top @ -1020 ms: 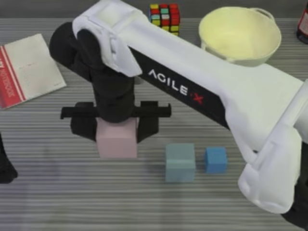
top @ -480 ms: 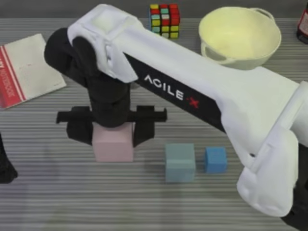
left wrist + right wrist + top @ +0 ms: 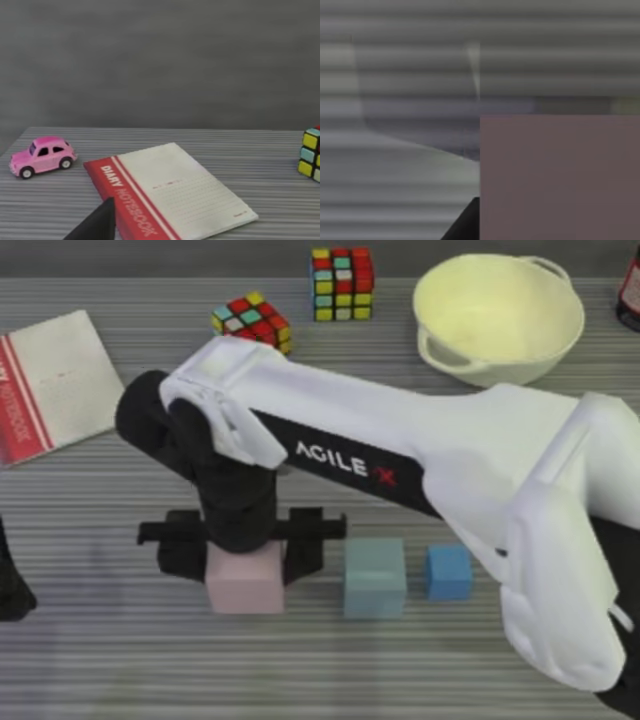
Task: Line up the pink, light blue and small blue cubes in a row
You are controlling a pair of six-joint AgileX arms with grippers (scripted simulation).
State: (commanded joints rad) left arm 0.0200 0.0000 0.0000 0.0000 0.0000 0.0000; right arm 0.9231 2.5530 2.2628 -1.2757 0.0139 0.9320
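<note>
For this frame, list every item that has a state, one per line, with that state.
pink cube: held between the right gripper's fingers, left of the row
light blue cube: flat on the table, free
small blue cube: flat on the table, beside the light blue cube
right gripper: shut on the pink cube
left gripper: parked at the table's left edge
bowl: upright, empty
notebook: closed, lying flat

Even, soft light, no glare. My right arm [image 3: 420, 480] throws a faint shadow on the table [image 3: 120, 660]. Right wrist view blurry, the pink cube [image 3: 560, 175] dull, shaded.
</note>
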